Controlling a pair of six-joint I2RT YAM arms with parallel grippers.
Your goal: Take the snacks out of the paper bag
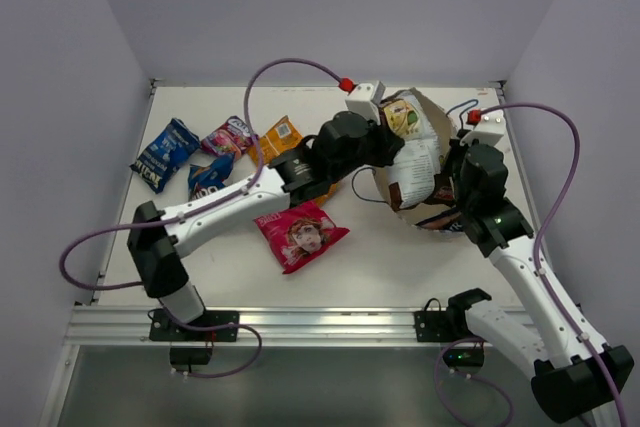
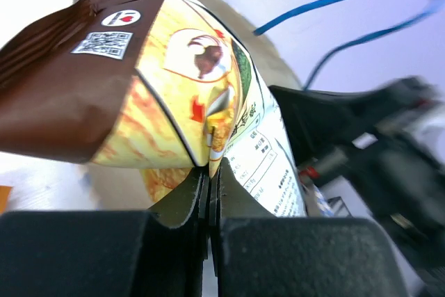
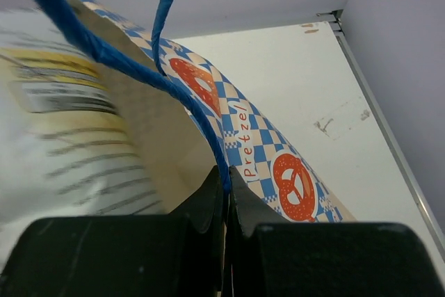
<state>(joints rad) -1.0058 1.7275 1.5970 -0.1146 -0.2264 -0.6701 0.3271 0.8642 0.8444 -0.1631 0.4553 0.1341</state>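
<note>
The paper bag lies on the tabletop, its rim clamped in the right fingers. The left fingers pinch the yellow-white packet at the bag's mouth. The red-pink packet lies well apart.

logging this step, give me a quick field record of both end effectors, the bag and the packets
left end effector: shut on yellow-white packet at the mouth of the paper bag
right end effector: shut on the bag's rim by blue cord
out on table: red-pink packet, orange packet, purple-pink packet, dark blue packet, second dark blue packet
</note>
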